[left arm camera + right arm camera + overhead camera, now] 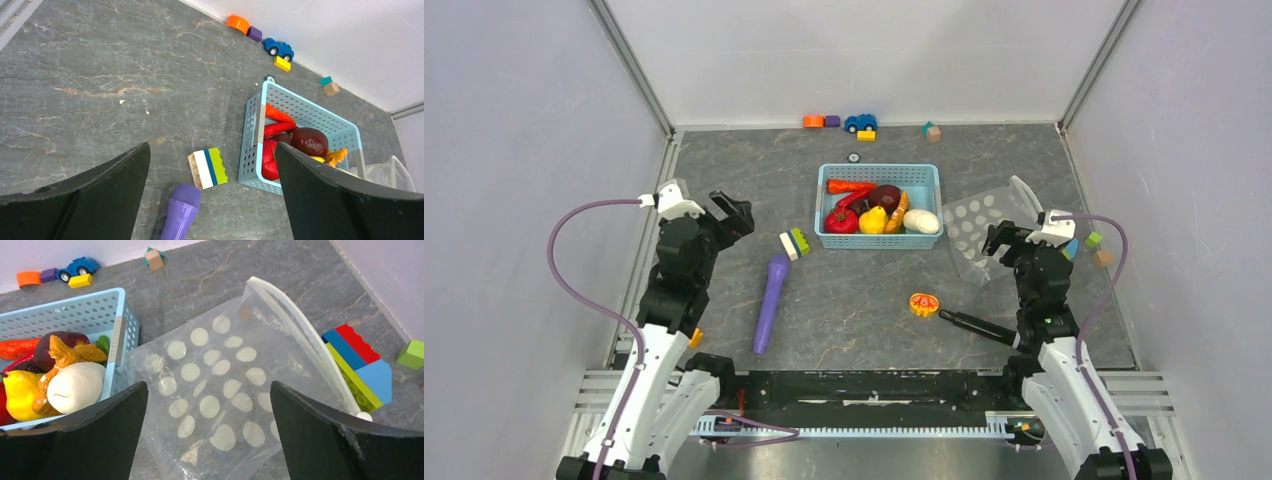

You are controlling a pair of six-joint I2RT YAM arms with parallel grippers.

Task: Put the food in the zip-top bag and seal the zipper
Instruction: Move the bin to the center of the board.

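Observation:
The food lies in a light-blue basket: tomato, chili, carrot, maroon ball, yellow pepper, white egg. The clear polka-dot zip-top bag lies right of the basket, its zipper edge raised at the right. My right gripper is open and empty, well above the bag. My left gripper is open and empty, left of the basket.
A purple toy stick and a striped block lie left of the basket. An orange slice toy and a black tool lie in front. Coloured blocks sit right of the bag. A blue car and blocks line the back wall.

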